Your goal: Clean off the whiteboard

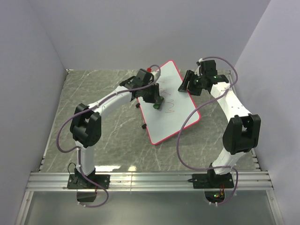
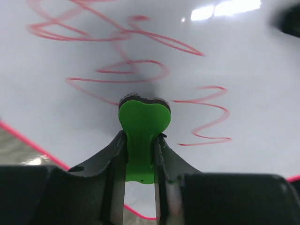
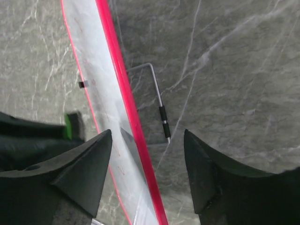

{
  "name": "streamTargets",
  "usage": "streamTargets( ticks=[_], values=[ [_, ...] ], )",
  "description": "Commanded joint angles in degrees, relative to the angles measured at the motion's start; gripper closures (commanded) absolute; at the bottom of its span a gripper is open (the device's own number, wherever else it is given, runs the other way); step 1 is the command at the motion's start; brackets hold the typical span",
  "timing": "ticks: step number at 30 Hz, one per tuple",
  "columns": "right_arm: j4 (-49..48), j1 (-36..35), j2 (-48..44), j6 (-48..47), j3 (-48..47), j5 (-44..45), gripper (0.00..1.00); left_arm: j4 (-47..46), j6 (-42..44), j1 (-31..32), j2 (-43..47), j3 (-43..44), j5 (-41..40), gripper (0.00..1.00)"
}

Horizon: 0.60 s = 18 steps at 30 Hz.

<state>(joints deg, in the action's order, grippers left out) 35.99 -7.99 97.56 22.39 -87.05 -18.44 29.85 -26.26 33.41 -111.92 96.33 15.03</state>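
Observation:
The whiteboard (image 1: 180, 117) lies tilted on the table, with a red-pink rim and red scribbles (image 1: 168, 104) near its middle. My left gripper (image 1: 157, 103) is shut on a small green eraser (image 1: 156, 107). In the left wrist view the eraser (image 2: 143, 124) is pressed on the board (image 2: 253, 70) just below the scribbles (image 2: 136, 70), with the left gripper (image 2: 140, 140) clamped on its stem. My right gripper (image 1: 185, 85) is open at the board's right long edge. In the right wrist view its jaws (image 3: 147, 140) straddle the red rim (image 3: 123, 89) without touching it.
A thin metal wire leg (image 3: 159, 101) lies on the grey marble table (image 1: 108, 136) beside the board's right edge. Small black clips (image 1: 143, 126) stick out of the board's left edge. A small red part of my left wrist hangs above the board's far corner. White walls enclose the table.

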Motion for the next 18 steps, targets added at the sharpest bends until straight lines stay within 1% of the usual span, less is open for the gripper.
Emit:
streamTargets(
  ticks=[1, 2, 4, 5, 7, 8, 10, 11, 12, 15, 18],
  values=[
    [-3.1, -0.2, -1.8, -0.2, 0.6, -2.5, 0.34, -4.1, -2.4, 3.1, 3.4, 0.5, 4.8, 1.0],
    [-3.0, -0.4, -1.8, -0.5, 0.9, -2.5, 0.41, -4.2, -2.6, 3.8, 3.3, 0.9, 5.0, 1.0],
    [-2.6, -0.5, -1.9, -1.2, 1.4, -2.0, 0.52, -4.3, -2.7, 5.6, 3.3, 1.6, 5.1, 1.0],
    [-2.6, -0.8, -2.0, -1.4, 1.5, -1.9, 0.61, -4.3, -2.7, 6.2, 3.3, 1.9, 5.1, 1.0],
    [-2.3, -0.9, -1.9, -1.8, 1.9, -1.9, 0.74, -4.4, -2.8, 7.6, 3.2, 2.5, 5.4, 1.0],
    [-2.4, -0.8, -1.8, -1.8, 2.3, -1.9, 0.83, -4.4, -2.8, 8.1, 3.1, 2.6, 5.5, 1.0],
    [-2.5, -1.0, -1.8, -1.7, 2.8, -1.9, 0.91, -4.4, -2.9, 8.9, 2.5, 3.2, 5.9, 1.0],
    [-2.7, -1.0, -1.8, -1.7, 3.3, -2.0, 0.98, -4.3, -2.8, 9.1, 2.2, 3.3, 6.0, 1.0],
    [-2.9, -1.1, -1.8, -1.6, 3.6, -2.0, 1.0, -4.1, -2.7, 9.6, 2.0, 3.6, 6.1, 1.0],
    [-3.2, -1.4, -2.0, -1.7, 4.5, -2.0, 1.0, -3.1, -2.5, 10.1, 0.7, 4.2, 4.5, 1.0],
    [-3.3, -1.5, -2.2, -1.8, 5.1, -2.0, 1.0, -3.0, -2.4, 10.1, 0.4, 3.3, 4.7, 1.0]
  ],
)
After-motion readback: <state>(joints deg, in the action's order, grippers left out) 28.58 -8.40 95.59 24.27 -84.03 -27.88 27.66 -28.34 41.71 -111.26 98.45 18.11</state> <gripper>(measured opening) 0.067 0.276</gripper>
